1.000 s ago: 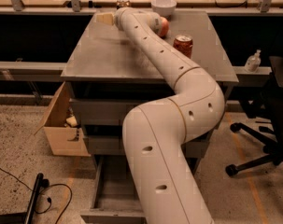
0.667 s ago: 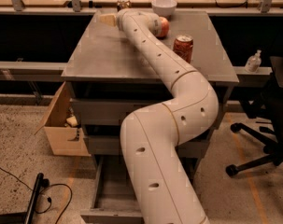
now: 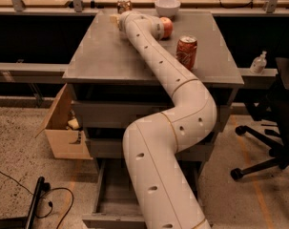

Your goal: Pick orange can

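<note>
the claw (image 3: 115, 19) was held at the far edge of the surface (image 3: 101, 56), just beside the orange can (image 3: 124, 5), presumably lined up for a grasp; its state could not be told.

1. The gripper (image 3: 116, 20) is at the far end of the table (image 3: 101, 54), just beside the orange can (image 3: 124, 5); the arm (image 3: 156, 61) covers most of it.
2. The orange can's base sits behind the arm's wrist.
3. The apple (image 3: 167, 27) is half covered by the arm.
4. The arm's base runs off the bottom edge; the chair (image 3: 273, 128) is cut off at the right edge.
</note>
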You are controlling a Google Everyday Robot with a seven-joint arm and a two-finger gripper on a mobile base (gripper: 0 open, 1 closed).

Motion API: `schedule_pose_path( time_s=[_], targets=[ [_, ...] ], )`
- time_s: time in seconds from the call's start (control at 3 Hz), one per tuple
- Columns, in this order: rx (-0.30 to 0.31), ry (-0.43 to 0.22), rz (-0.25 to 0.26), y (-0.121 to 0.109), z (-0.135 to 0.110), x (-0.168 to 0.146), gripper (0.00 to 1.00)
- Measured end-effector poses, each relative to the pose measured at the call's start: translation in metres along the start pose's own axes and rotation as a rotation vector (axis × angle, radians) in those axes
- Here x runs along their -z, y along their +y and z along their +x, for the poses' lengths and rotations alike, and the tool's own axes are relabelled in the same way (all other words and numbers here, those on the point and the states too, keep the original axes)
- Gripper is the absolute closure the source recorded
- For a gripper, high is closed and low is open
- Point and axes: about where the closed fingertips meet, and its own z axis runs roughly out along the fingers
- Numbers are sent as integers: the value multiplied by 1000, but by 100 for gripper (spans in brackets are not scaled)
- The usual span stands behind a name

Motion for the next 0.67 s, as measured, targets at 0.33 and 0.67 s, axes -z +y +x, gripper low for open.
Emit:
schedule_pose_path(
  time_s=[0.33,0.67],
  targets=[
    [6,-21,-11,3,0,-3,61],
    [13,-32,-25,9,-1,-5,85]
  ],
)
